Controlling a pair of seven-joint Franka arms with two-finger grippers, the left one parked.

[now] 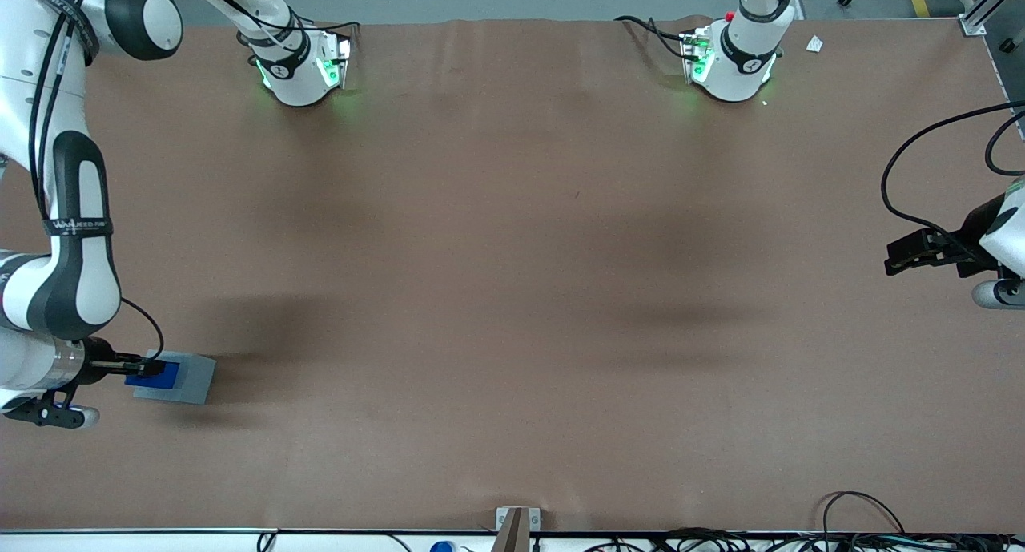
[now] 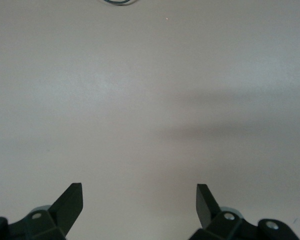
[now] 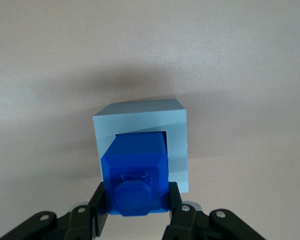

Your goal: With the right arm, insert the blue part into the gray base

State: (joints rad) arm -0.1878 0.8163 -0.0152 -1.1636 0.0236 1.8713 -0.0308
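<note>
The bright-blue part (image 3: 136,170) is held between my right gripper's black fingers (image 3: 98,200), which press on its two sides. Its lower end reaches into the square recess of the gray base (image 3: 176,145). In the front view the gray base (image 1: 194,378) lies on the brown table toward the working arm's end, near the front camera, with the blue part (image 1: 156,378) over it. My right gripper (image 1: 150,368) hangs directly above the base, shut on the part. The recess floor is hidden by the part.
The brown table (image 1: 512,296) stretches toward the parked arm's end. Two white arm bases (image 1: 300,67) with green lights stand farthest from the front camera. Cables (image 1: 865,528) lie along the table's front edge.
</note>
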